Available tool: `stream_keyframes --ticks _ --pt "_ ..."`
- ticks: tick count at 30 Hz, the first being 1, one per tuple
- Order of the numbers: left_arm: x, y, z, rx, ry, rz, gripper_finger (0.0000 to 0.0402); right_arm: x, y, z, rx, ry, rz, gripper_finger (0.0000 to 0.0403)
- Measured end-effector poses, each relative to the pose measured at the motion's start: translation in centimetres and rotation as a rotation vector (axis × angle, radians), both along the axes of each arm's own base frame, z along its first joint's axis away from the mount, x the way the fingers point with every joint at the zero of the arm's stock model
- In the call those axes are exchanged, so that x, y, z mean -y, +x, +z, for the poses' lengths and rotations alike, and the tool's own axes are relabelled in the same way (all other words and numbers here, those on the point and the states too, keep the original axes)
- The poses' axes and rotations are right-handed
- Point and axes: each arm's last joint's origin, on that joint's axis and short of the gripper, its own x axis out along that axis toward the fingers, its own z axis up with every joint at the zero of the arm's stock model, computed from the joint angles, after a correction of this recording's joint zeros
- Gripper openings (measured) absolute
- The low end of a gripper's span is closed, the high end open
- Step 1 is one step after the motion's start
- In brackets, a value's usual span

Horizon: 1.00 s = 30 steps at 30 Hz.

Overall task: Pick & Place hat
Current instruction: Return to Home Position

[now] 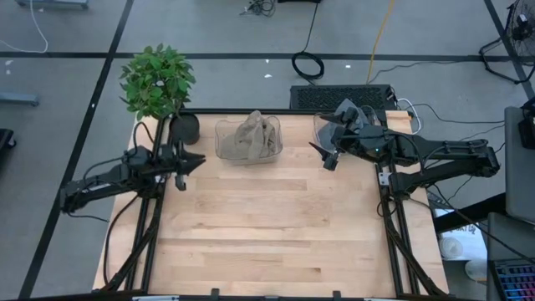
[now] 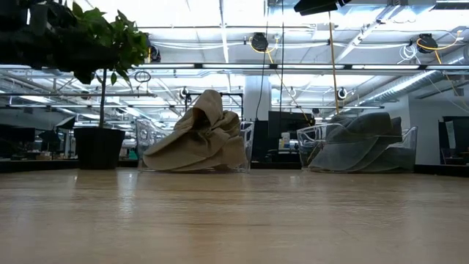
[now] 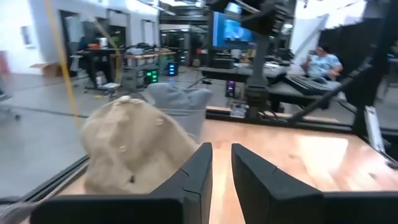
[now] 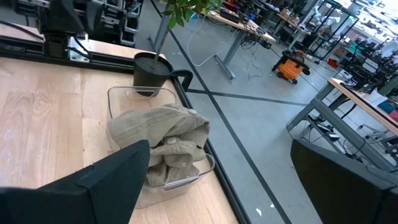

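Note:
A crumpled tan hat (image 1: 251, 135) (image 2: 198, 136) lies in a clear bin (image 1: 221, 144) at the table's far edge, resting on the bin's floor with its top rising above the rim. My left gripper (image 1: 196, 161) (image 3: 222, 162) hangs at the table's left side, pointing level toward the right. It is clear of the hat (image 3: 130, 149), with a narrow gap between its fingers and nothing in it. My right gripper (image 1: 328, 159) (image 4: 221, 149) hovers right of the bin, wide open and empty, facing the hat (image 4: 158, 134).
A second clear bin with grey hats (image 2: 359, 139) (image 1: 322, 125) stands at the far right, under my right arm. A potted plant (image 1: 156, 79) in a black pot (image 2: 99, 147) stands at the far left corner. The near half of the wooden table (image 1: 267, 242) is bare. A person (image 3: 320, 62) sits beyond the table.

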Motion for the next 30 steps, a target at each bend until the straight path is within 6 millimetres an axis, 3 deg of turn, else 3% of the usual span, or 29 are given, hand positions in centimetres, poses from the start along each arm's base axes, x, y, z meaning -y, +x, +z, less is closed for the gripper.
stream_keyframes --ticks 9,16,30 --pt "1.0 0.2 -0.5 -0.047 0.035 -0.087 0.0067 0.0 0.0 0.0 0.001 0.001 0.000 0.0380" --pt "1.0 0.9 -2.8 -0.028 0.038 -0.097 0.0067 0.0 0.0 0.0 0.000 0.000 0.000 0.0380" --pt "0.9 0.9 -2.7 -0.036 0.007 -0.047 0.0067 0.0 0.0 0.0 0.000 0.001 0.000 0.0380"
